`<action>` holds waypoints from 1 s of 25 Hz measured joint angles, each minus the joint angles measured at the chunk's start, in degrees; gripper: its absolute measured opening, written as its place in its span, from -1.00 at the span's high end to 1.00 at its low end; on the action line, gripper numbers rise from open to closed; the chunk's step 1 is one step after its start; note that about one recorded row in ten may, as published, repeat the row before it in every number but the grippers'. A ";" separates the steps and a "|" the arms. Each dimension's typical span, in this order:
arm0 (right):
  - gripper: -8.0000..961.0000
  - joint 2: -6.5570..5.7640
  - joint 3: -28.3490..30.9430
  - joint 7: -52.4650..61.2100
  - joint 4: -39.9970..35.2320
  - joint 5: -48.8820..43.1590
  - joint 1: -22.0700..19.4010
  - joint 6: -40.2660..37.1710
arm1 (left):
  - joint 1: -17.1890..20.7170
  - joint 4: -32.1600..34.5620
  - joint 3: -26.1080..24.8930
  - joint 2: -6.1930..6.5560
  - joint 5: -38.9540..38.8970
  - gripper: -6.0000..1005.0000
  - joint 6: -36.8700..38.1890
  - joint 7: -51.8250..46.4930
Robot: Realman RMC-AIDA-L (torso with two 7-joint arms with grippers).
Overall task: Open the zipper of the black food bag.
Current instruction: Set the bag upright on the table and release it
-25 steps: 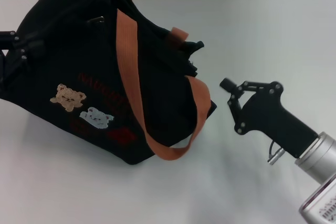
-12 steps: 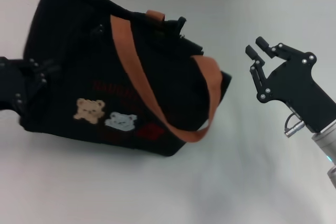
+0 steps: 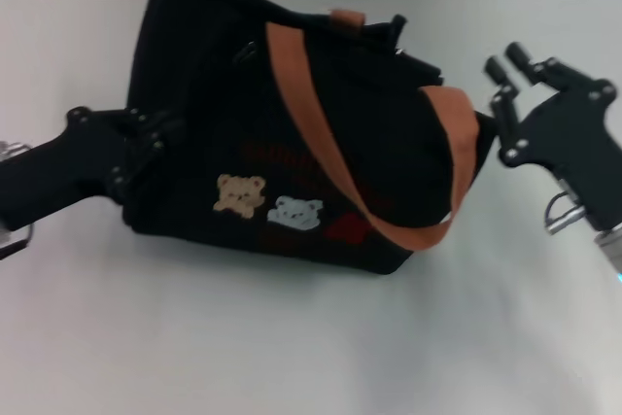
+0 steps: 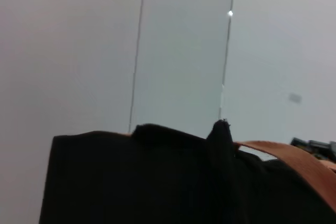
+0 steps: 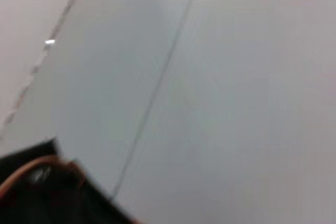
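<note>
1. The left hand (image 3: pixel 160 148) presses into the near end of the black food bag (image 3: pixel 292 143); its fingertips are lost against the dark fabric, so I cannot tell how far they are spread or whether they pinch any cloth.
2. Directly beyond that hand the bag stands on the white desk (image 3: pixel 292 337), tipped, with its top edge leaning away towards the far wall.
3. On the side facing the camera, not far from the left hand, sit a tan bear patch (image 3: pixel 240 194) and a pale-blue bear patch (image 3: pixel 294 212), side by side.
4. An orange-brown strap (image 3: pixel 330 143) runs diagonally across the front and loops down over the bag's far end, on the side towards the right hand.
5. The zipper (image 3: pixel 389 46) seems to lie along the top mouth, but from the head view it is black on black and its pull tab cannot be made out.
6. The right hand (image 3: pixel 505 70) hovers just beside the bag's other end, apart from it, fingers spread with a clear gap and nothing between them.
7. In the left wrist view the bag fills the lower part, with the strap at one edge and the pale wall behind.
8. The right wrist view shows only a corner of the bag and strap.
</note>
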 joint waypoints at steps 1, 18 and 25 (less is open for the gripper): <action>0.65 0.02 1.43 1.15 -0.01 0.01 -0.35 -0.53 | -0.84 -1.59 0.00 0.01 -0.26 0.83 -1.13 0.50; 0.58 -0.23 13.05 14.43 -1.89 0.09 -3.13 -2.36 | -7.73 -11.24 -0.42 -0.39 -3.61 0.83 -4.71 0.15; 0.50 -0.26 15.98 15.51 -2.40 0.10 -3.91 -6.00 | -3.95 -8.60 -0.67 0.13 -6.77 0.24 0.04 0.14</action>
